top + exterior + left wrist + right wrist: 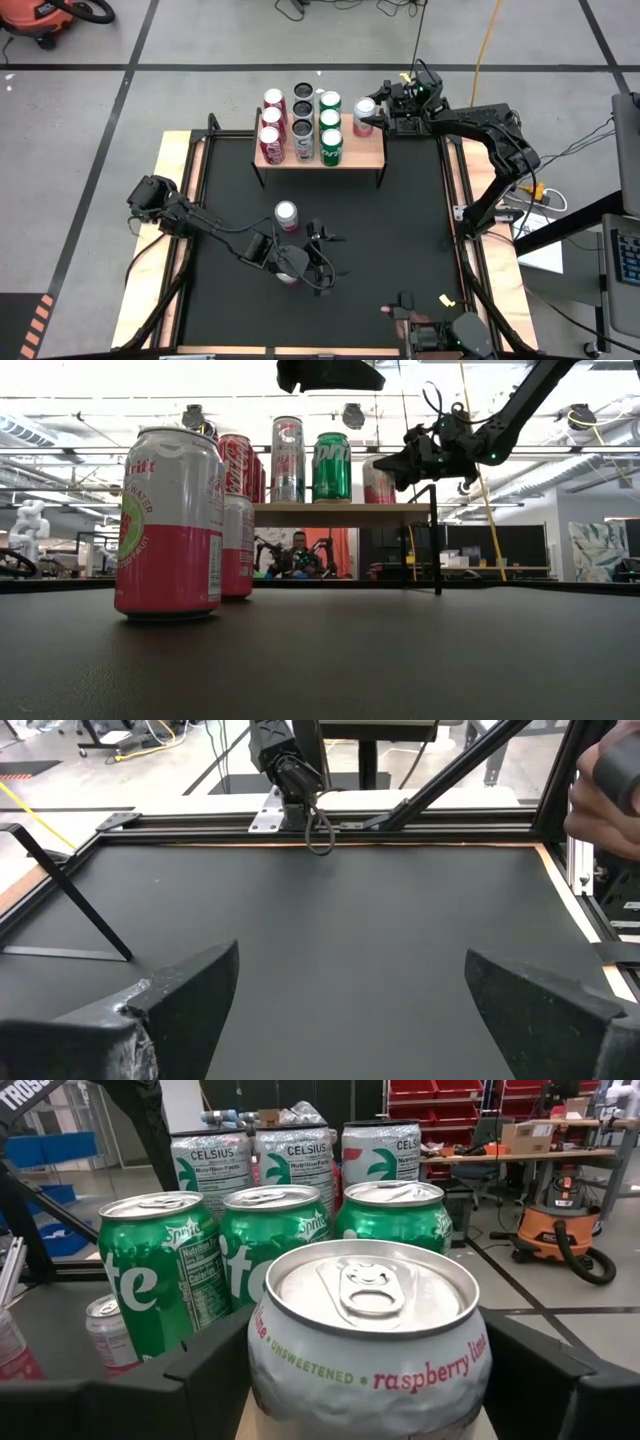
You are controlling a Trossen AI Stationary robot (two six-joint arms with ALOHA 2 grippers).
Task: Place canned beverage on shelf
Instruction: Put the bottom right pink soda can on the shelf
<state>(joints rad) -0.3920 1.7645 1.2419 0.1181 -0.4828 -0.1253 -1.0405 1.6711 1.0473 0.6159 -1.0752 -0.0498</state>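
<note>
My right gripper [372, 117] straddles the raspberry can [364, 115] on the shelf [372, 152] at its 3 o'clock end, beside the green cans [331, 125]; whether the fingers are pinching or spread off it, I cannot tell. Left gripper [318, 262] spread wide, empty, parked near a spare can [286, 214] for the next pick.

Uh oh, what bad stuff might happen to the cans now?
The right gripper has its fingers around the raspberry can at the shelf's right end, beside the green Sprite cans. Pulling away crooked might tip it off that end or bump the Sprites. The open left gripper hangs over the mat beside two loose cans; a quick swing might topple one.
</note>
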